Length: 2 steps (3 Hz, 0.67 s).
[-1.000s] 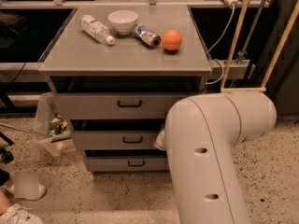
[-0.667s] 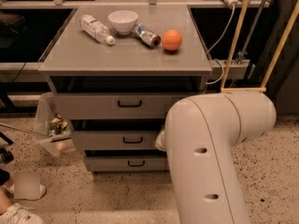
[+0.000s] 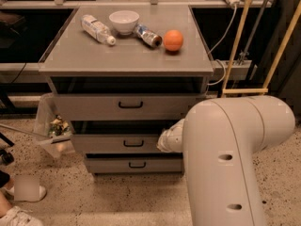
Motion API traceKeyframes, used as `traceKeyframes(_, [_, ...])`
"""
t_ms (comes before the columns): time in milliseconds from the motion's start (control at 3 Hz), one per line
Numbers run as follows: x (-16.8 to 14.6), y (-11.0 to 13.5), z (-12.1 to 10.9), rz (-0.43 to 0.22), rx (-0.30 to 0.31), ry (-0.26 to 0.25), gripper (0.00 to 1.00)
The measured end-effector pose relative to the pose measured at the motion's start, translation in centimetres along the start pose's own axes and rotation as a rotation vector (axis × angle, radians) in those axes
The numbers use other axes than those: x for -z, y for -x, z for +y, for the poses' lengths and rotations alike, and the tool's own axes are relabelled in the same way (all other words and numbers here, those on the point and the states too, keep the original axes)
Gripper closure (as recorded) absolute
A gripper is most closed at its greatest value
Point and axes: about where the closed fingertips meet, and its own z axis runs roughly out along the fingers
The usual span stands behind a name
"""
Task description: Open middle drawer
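Well, the wide grey metal middle drawer [image 3: 99, 144] sits second of three beneath the grey counter [image 3: 127, 58]. Nothing touches its small black bar handle [image 3: 133, 143], centred on the front, so I judge the pull has not begun. The robot's white end effector [image 3: 170, 138] hangs at that drawer's right end, level with the handle but off to one side, presumably matched for height first; whether it is open or closed I cannot tell.

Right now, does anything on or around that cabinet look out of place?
On the cabinet top, the water bottle and the can lie on their sides beside the upright bowl. The gripper is at the right end of the middle drawer, mostly hidden by the arm.
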Motion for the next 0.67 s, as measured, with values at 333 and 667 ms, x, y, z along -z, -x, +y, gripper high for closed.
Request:
traceKeyframes(333, [0.3,0.2,-0.1,0.000,0.000,0.000,1.00])
traceKeyframes(667, [1.8,0.1,-0.4,-0.010,-0.021,-0.007,1.00])
